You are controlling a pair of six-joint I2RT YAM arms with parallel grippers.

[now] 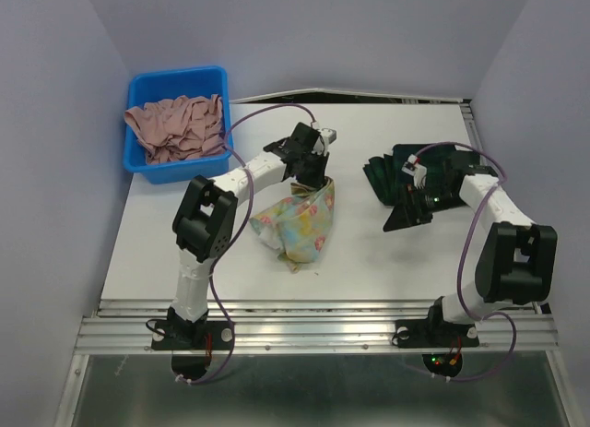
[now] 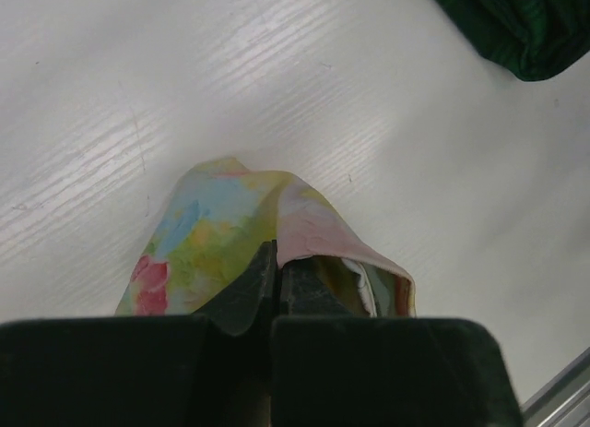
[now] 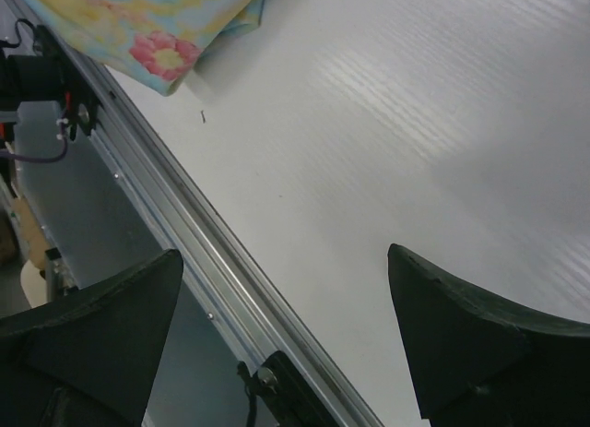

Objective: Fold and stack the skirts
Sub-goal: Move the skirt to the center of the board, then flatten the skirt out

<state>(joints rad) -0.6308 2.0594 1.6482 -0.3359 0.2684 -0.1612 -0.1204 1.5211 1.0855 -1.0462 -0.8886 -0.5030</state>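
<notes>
The pale yellow floral skirt (image 1: 297,222) hangs in a bunch from my left gripper (image 1: 314,180), its lower part resting on the table. In the left wrist view the jaws are closed on its cloth (image 2: 230,233), and the white lining (image 2: 364,293) shows inside the fold. The dark green plaid skirt (image 1: 392,171) lies folded at the right rear, with a corner showing in the left wrist view (image 2: 516,26). My right gripper (image 1: 406,213) is open and empty just in front of the plaid skirt, its fingers (image 3: 461,326) spread wide above bare table. A corner of the floral skirt shows in the right wrist view (image 3: 157,26).
A blue plastic bin (image 1: 175,123) with crumpled pinkish cloth (image 1: 178,129) stands at the back left. The table's metal front rail (image 1: 313,324) runs along the near edge and also shows in the right wrist view (image 3: 184,215).
</notes>
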